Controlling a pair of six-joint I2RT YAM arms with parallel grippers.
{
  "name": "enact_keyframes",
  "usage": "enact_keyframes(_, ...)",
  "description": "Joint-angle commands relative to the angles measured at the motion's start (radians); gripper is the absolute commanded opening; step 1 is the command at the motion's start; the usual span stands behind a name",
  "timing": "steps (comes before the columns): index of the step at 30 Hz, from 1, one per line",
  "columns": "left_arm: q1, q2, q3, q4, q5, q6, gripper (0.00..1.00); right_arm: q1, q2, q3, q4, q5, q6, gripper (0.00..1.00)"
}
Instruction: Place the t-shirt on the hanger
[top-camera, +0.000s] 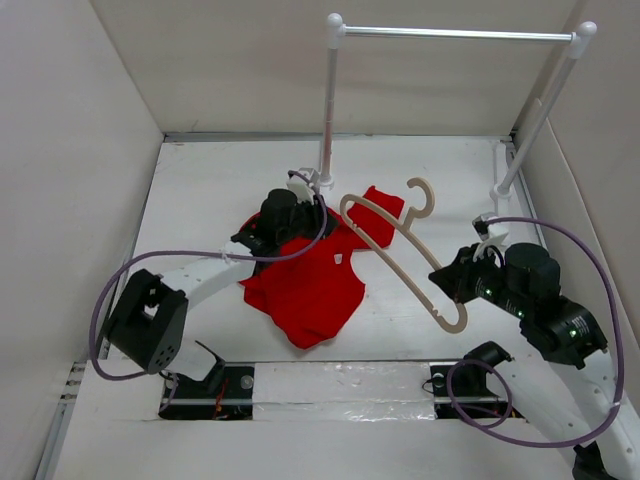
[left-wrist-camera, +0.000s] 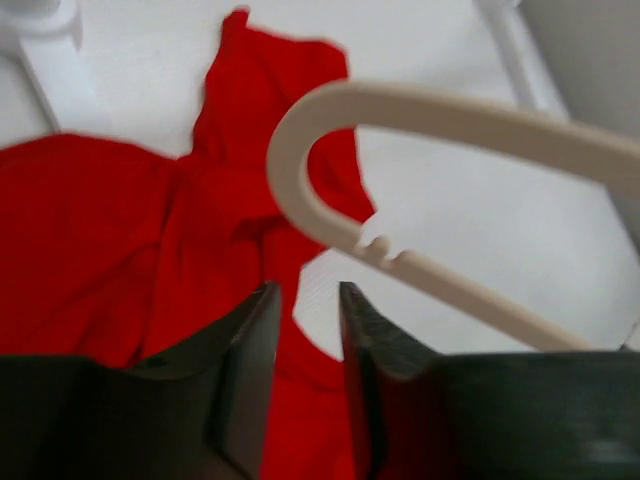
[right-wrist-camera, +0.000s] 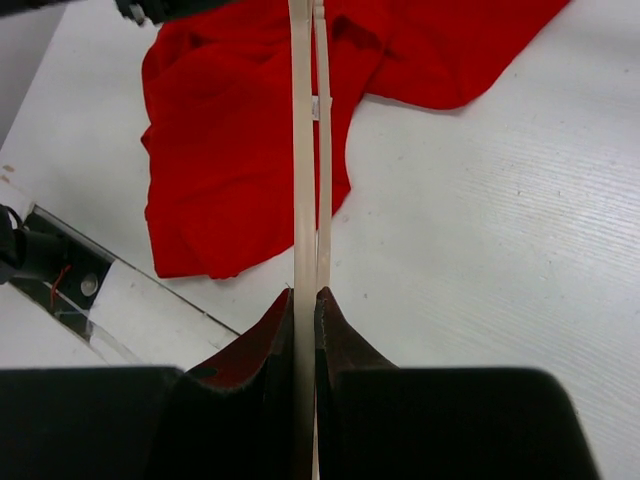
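The red t-shirt lies crumpled mid-table, one sleeve spread toward the back. My left gripper is at its upper edge. In the left wrist view its jaws stand narrowly apart with red cloth beyond them, not pinched. My right gripper is shut on the cream hanger, held tilted above the table with its hook pointing back. The hanger's rounded far end hovers just ahead of my left fingers, over the shirt. In the right wrist view the hanger runs straight out from the shut gripper over the shirt.
A tall white rack with a metal rail stands at the back; its left post and foot are close behind my left gripper. White walls enclose the table on three sides. A slot with cables runs along the near edge.
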Motion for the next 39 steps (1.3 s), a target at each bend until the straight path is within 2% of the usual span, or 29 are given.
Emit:
enact_keyframes(1, -0.003, 0.051, -0.03, -0.04, 0.01, 0.059, 0.3, 0.012, 0.009, 0.012, 0.023, 0.036, 0.013, 0.0)
enact_keyframes(4, -0.012, 0.11, -0.024, -0.034, 0.014, 0.078, 0.37, 0.012, 0.016, 0.006, 0.039, 0.036, 0.022, 0.0)
enact_keyframes(11, -0.024, 0.217, 0.058, -0.032, -0.031, 0.116, 0.39, 0.012, 0.007, -0.067, 0.112, 0.007, 0.058, 0.0)
enact_keyframes(19, -0.047, 0.297, 0.16, -0.048, -0.174, 0.18, 0.38, 0.012, -0.022, -0.08, 0.114, 0.004, 0.068, 0.0)
enact_keyframes(22, -0.069, 0.337, 0.19, -0.058, -0.27, 0.214, 0.38, 0.012, -0.034, -0.08, 0.102, 0.013, 0.072, 0.0)
enact_keyframes(30, -0.069, 0.406, 0.249, -0.057, -0.306, 0.265, 0.35, 0.012, -0.054, -0.067, 0.079, 0.024, 0.082, 0.0)
enact_keyframes(33, -0.069, 0.415, 0.253, -0.037, -0.293, 0.273, 0.3, 0.012, -0.069, -0.06, 0.062, 0.03, 0.09, 0.0)
enact_keyframes(37, -0.069, 0.391, 0.235, -0.002, -0.287, 0.262, 0.0, 0.012, -0.089, -0.065, 0.034, 0.029, 0.099, 0.0)
enact_keyframes(39, -0.069, 0.354, 0.223, 0.018, -0.283, 0.256, 0.0, 0.012, -0.088, -0.07, 0.014, 0.027, 0.098, 0.0)
